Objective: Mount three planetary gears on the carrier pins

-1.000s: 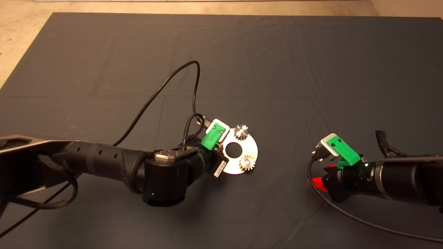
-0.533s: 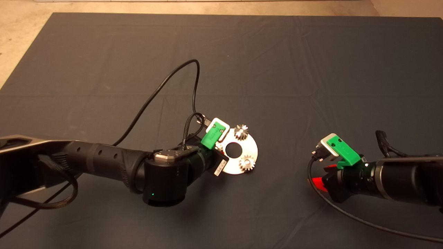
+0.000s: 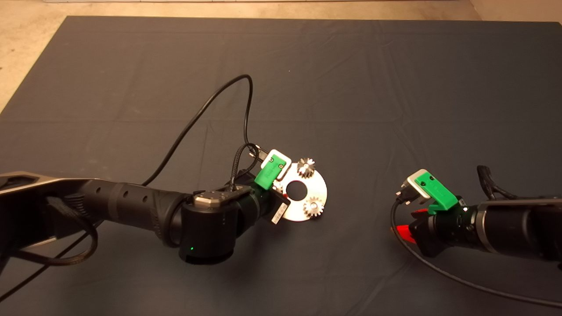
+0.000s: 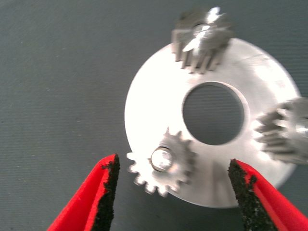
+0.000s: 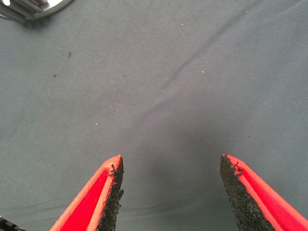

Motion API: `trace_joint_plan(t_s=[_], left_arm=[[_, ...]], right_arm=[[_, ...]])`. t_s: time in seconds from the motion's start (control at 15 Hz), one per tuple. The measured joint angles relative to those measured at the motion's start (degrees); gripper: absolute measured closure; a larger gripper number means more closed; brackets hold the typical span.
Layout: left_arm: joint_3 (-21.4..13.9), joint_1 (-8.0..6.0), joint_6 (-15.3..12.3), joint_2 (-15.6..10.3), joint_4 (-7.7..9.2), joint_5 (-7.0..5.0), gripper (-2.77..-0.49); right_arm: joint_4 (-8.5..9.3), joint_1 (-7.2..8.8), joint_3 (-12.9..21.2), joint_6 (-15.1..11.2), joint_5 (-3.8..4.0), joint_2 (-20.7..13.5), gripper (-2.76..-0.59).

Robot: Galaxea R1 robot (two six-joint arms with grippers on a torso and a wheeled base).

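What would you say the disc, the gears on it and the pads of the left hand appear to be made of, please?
Disc: probably polished metal, since its flat face glares bright silver. Gears: machined metal, it seems; the near gear is bright silver, while the two others are a darker grey, perhaps steel. Pads of the left hand: black with a coarse, crumbly texture, likely rubber or foam grip lining on red fingers.

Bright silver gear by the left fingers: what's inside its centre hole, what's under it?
A carrier pin fills the bright silver gear bore. Under it lies the disc, teeth overhanging its rim above the mat. The pin's base is hidden.
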State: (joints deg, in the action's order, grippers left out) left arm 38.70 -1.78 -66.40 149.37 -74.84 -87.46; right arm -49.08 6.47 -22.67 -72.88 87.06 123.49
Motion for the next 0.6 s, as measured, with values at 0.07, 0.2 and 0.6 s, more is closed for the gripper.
trace_joint_plan(t_s=[0.07, 0.2, 0.6], left_arm=[[-0.97, -0.01, 0.00, 0.00, 0.01, 0.00, -1.62], [-2.97, -0.06, -0.19, 0.00, 0.28, 0.00, -1.63], [-12.13, -1.28, -4.79, -8.43, 15.38, 0.39, -1.63]], right_arm=[[0.00, 0.02, 0.00, 0.02, -0.01, 0.01, -1.47], [0.00, 0.01, 0.00, 0.24, 0.02, 0.01, -1.47], [1.70, -0.30, -0.01, -0.25, 0.81, 7.46, -1.47]])
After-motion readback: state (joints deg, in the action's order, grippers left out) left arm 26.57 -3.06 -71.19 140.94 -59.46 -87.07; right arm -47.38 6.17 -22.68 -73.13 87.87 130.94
